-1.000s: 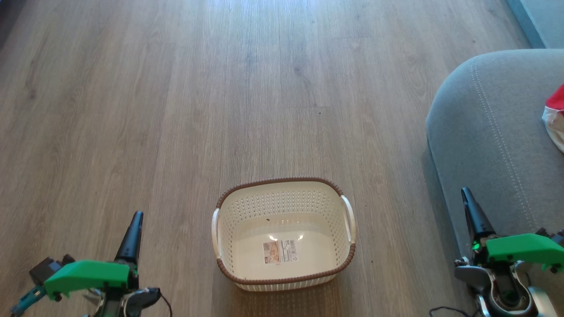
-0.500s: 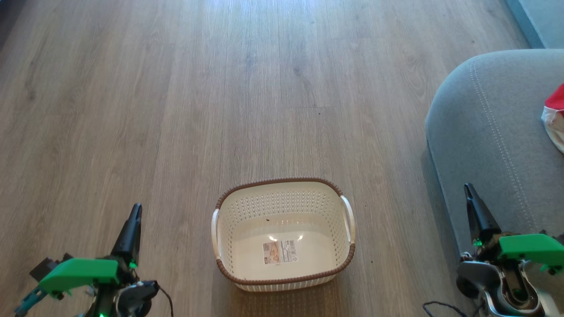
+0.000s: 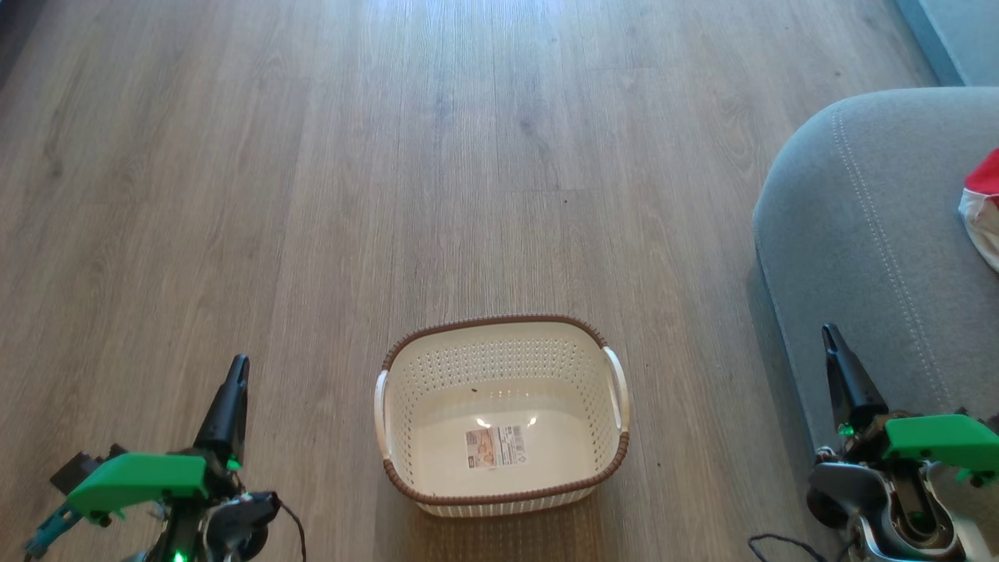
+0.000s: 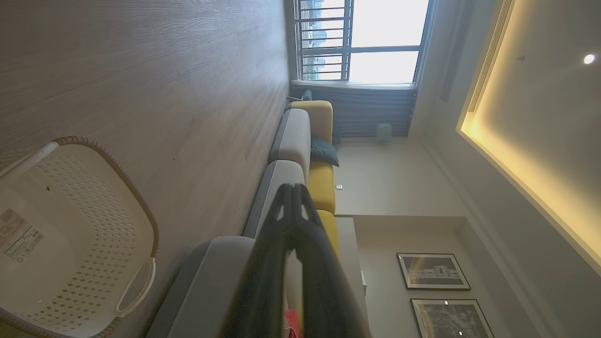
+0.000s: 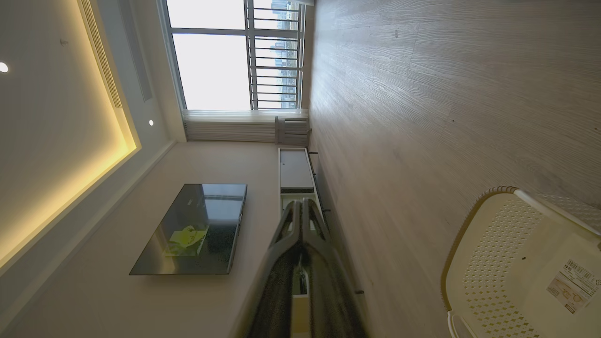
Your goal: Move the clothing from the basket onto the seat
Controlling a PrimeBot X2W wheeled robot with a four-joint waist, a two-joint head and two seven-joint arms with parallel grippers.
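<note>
Since the basket (image 3: 499,318) holds nothing but its paper label (image 3: 495,446), both arms rest clear of it. The left gripper (image 3: 239,365) at near left and the right gripper (image 3: 830,334) at near right are clenched empty. The clothing (image 3: 985,204) lies on the seat (image 3: 858,234), far right, so the transfer appears complete.

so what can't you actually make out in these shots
clothing: head view, cut off by the right edge; piece count unclear.
seat: head view, right edge cuts it off.
paper label in the basket: head view, print too small to read.
</note>
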